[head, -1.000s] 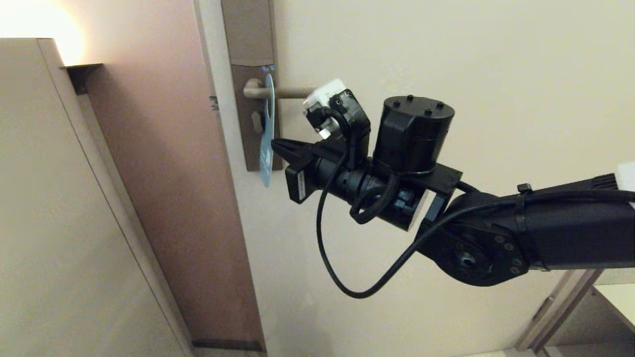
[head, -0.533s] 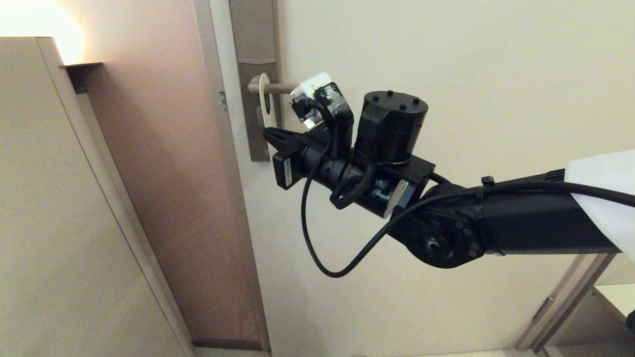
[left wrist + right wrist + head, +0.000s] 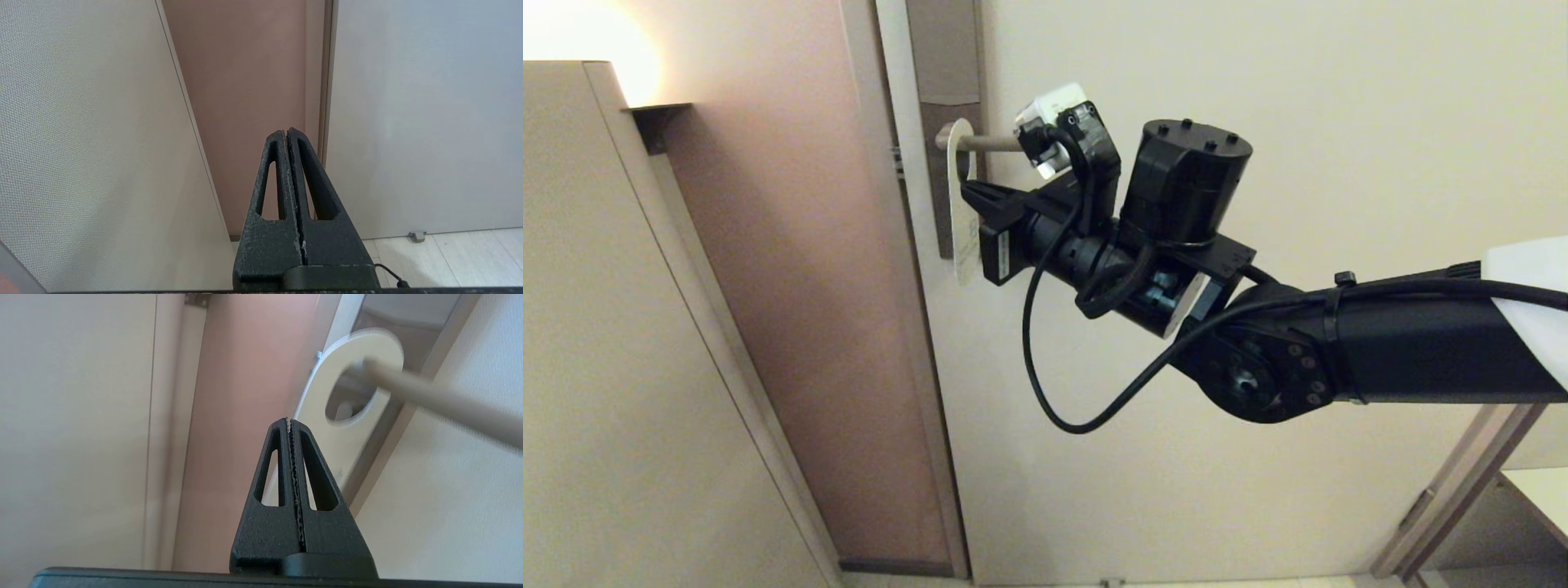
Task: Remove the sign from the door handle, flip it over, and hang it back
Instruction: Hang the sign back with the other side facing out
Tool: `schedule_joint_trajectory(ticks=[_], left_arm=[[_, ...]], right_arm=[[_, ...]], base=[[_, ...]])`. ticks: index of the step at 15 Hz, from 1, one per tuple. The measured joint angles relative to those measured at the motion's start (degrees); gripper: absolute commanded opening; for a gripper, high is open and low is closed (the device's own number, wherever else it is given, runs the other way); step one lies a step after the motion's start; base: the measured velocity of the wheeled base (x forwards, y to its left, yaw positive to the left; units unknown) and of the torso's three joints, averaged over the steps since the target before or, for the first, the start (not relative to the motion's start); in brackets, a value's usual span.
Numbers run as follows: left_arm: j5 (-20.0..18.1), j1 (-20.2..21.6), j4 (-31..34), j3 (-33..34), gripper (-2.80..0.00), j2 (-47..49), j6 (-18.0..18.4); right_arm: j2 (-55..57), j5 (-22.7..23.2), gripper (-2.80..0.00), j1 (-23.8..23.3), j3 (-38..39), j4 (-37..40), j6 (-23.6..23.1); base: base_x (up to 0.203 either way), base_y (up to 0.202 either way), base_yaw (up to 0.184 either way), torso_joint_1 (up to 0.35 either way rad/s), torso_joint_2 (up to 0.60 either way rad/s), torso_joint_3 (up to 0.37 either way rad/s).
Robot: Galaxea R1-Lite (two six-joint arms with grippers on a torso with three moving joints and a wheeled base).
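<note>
The white-faced sign [image 3: 962,214] is hung by its oval hole on the door handle [image 3: 988,144], at ten o'clock in the head view, where the right gripper [image 3: 969,191] is shut beside its edge, while the left gripper [image 3: 287,132] is kept closed and empty.

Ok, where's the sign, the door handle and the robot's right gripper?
sign [image 3: 322,420]: right wrist view, white face beside its hole.
door handle [image 3: 449,404]: right wrist view, middle of the bar.
right gripper [image 3: 289,424]: right wrist view, shut fingertips.
</note>
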Motion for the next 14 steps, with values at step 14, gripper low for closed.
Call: schedule_joint_trajectory(ticks=[14], left_arm=[[-0.02, 0.00, 0.01, 0.00, -2.80, 0.00, 0.02]], right_arm=[[8.42, -0.37, -2.80, 0.18, -4.44, -5.66, -2.00]], base=[[0.000, 0.000, 0.000, 0.000, 0.00, 0.000]])
